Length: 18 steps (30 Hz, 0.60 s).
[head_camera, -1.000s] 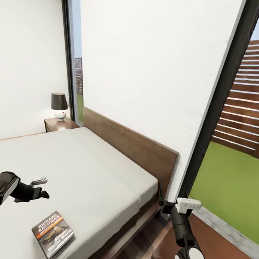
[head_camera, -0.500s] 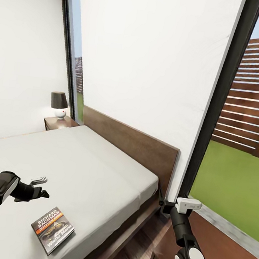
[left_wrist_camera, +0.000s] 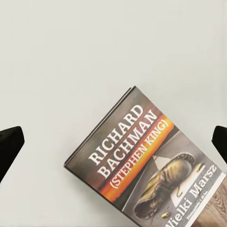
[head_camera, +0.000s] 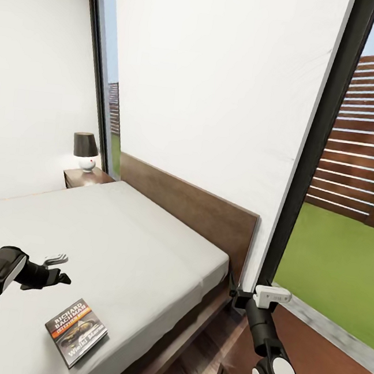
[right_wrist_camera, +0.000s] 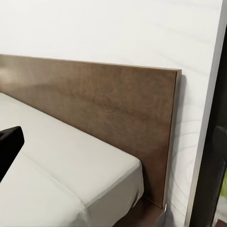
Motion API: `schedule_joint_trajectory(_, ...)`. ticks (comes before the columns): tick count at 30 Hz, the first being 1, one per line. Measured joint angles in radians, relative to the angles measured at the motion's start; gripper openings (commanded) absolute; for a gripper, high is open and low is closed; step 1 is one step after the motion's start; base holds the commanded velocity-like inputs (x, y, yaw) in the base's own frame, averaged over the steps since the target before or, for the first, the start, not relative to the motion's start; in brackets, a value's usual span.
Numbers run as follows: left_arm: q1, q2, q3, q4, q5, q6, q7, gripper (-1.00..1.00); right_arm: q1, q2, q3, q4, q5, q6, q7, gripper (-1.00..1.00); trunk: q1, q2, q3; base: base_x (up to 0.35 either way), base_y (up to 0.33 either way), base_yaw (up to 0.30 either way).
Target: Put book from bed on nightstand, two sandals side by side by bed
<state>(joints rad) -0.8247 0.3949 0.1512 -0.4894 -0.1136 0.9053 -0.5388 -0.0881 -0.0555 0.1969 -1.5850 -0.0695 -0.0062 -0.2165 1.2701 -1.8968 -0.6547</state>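
Head view: your left pincer (head_camera: 55,269) hangs above the bed (head_camera: 145,252), a little toward the headboard (head_camera: 196,208) from the book (head_camera: 76,332). The book lies flat on the grey mattress, close to the near side edge of the bed, with its long axis running diagonally to that edge.

Left wrist view: the book (left_wrist_camera: 149,163) sits between the two dark fingertips (left_wrist_camera: 9,144), which stand wide apart, one at each side of the frame, holding nothing. Its spine corner points toward the cam., and part of the cover runs off the frame's edge (so you're not yet centred over it).

The left arm is much the nearer to the book. The right pincer (head_camera: 234,293) is parked off the bed's corner by the window; in the right wrist view one fingertip (right_wrist_camera: 8,144) shows, so I can't tell if it's open or closed.

Judgement: shift the left pincer back toward the bed edge and turn it to match the diagonal before descending. Far nightstand (head_camera: 86,178) carries a lamp (head_camera: 85,151).
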Motion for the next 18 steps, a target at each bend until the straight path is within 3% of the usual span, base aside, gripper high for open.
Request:
schedule_joint_trajectory(8, 0.000, 0.000, 0.000, -0.011, 0.000, 0.001, -0.002, 1.00, 0.000, 0.000, 0.001, 0.002, 0.000, 0.000, 0.000, 1.00, 0.031, -0.056, -0.025, 0.000, 0.000, 0.000)
schedule_joint_trajectory(18, 0.000, 0.002, -0.001, -0.019, 0.000, 0.001, -0.024, 1.00, 0.000, 0.000, 0.001, 0.005, -0.001, 0.002, 0.000, 1.00, 0.031, -0.056, -0.025, 0.000, 0.000, 0.000)
